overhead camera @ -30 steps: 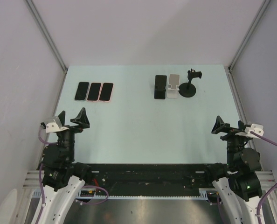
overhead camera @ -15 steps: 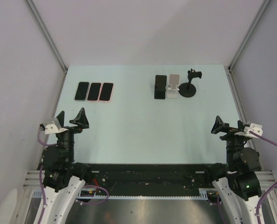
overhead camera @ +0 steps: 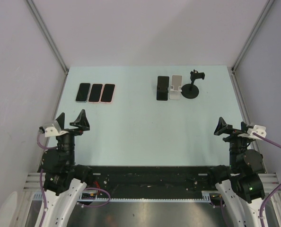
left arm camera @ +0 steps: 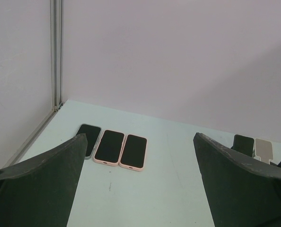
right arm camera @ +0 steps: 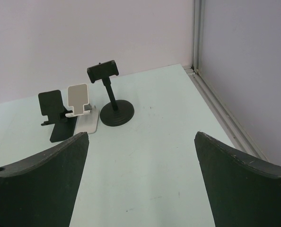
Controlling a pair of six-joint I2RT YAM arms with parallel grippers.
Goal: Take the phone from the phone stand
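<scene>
Black stand (overhead camera: 162,88) and white stand (overhead camera: 175,88) sit side by side at 1 o'clock on the desk (overhead camera: 145,123); whether either bears a phone, I can't tell. Three phones (overhead camera: 95,92) lie flat at 11 o'clock. Left hand (overhead camera: 72,114) at 7 o'clock and right hand (overhead camera: 232,123) at 5 o'clock hang released.

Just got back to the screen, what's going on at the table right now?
Nothing is being handled. The left gripper and right gripper both sit open at the near edge of the table, far from everything on it. Three phones lie flat in a row at the far left. At the far right stand a black stand, a white stand and a clamp stand. Whether a phone rests on one of them is unclear from these views.
</scene>
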